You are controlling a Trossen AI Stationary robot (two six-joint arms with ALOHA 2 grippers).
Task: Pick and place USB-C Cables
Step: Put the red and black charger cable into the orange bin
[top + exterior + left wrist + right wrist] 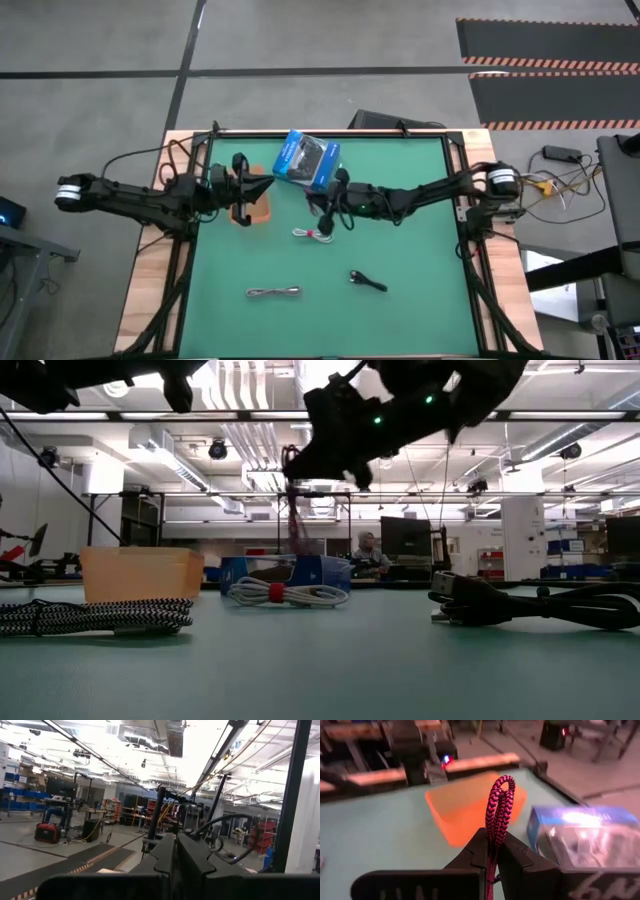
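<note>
The right gripper (492, 857) hangs above the green table mat (400, 250), near its middle and just beside the blue box with a black picture (307, 162), its jaws clamped on the dark red braided USB-C cable (498, 812), whose folded loop stands up between the fingers in the right wrist view and dangles as a thin strand in the low view. The left gripper (262, 187) waits over the flat orange-brown tray (262, 210) at the mat's left, its fingers pressed together on nothing. The main risk, as I judge it, is the thin pinch: the jaws hold only a narrow bundle of cord, so a quick swing toward the tray could let the strands slide out or unfold, dropping the cable short on the mat. The hanging tail could also brush the blue box or drag across the white cable with a red tie (316, 233), which lies just below the gripper, and pull it out of place. The left arm parked over the tray crowds the likely drop spot; if the right arm comes in low the two could meet. A loose end left hanging over the tray's rim is another chance of a poor placement. The grey braided cable (274, 292) and the black cable (368, 281) lie well apart toward the near edge, out of harm's way.
</note>
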